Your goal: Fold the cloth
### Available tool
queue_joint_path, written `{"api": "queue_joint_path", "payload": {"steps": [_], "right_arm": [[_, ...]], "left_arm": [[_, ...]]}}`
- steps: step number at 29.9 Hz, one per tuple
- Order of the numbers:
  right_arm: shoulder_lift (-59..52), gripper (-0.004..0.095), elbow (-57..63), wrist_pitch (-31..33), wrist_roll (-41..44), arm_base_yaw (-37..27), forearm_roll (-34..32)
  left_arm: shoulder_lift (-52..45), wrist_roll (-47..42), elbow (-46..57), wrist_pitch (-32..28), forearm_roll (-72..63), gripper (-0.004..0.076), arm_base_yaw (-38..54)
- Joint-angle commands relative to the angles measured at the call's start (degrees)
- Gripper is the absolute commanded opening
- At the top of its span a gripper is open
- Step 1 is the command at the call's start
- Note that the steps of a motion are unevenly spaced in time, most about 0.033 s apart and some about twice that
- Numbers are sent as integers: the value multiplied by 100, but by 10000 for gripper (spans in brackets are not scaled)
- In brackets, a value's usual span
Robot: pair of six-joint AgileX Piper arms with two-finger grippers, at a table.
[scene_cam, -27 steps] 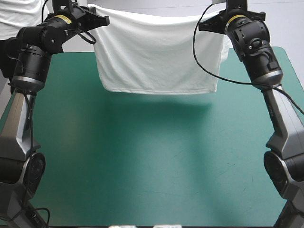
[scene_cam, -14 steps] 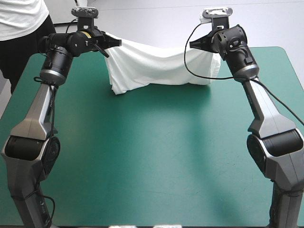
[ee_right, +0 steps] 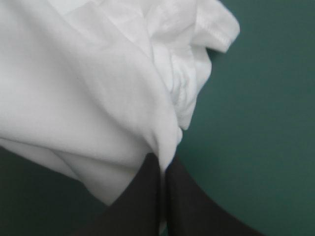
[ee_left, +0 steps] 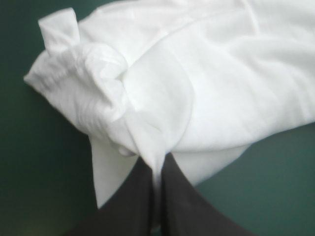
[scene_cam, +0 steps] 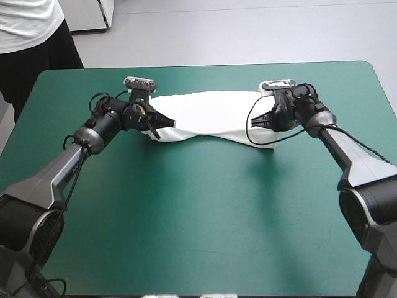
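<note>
The white T-shirt [scene_cam: 211,115] lies as a long folded band across the far middle of the teal-green table [scene_cam: 198,211]. My left gripper [scene_cam: 154,127] is shut on its left end, low over the cover. My right gripper [scene_cam: 259,123] is shut on its right end. In the left wrist view the T-shirt [ee_left: 197,88] bunches ahead of my left gripper [ee_left: 158,169], a fold of cloth pinched between the black fingers [ee_left: 135,196]. In the right wrist view the T-shirt [ee_right: 88,83] drapes from my right gripper [ee_right: 161,167], a hemmed sleeve edge beyond it.
A person [scene_cam: 31,31] in a white top and dark skirt stands off the table's far left corner. Bare teal-green cover spreads from the T-shirt to the near edge.
Both arms came down and toward the near side. The T-shirt, earlier hanging stretched in the air, now lies on the table as a folded band, both grippers still holding its ends.
</note>
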Motion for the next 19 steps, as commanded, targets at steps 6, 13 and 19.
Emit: {"api": "queue_joint_path", "payload": {"steps": [6,13,19], "right_arm": [[-1634,-17,2165,-882,-38,4,161],[-2447,-17,3559,-1183,-38,4,557],[-2880,-17,4365,-1210,-23,208,617]], "left_arm": [[-1471,-125,1876,-657,-360,-10,-56],[-2271,-417,3280,-852,-439,-10,-385],[-2706,-684,3900,-802,-487,-10,-658]]}}
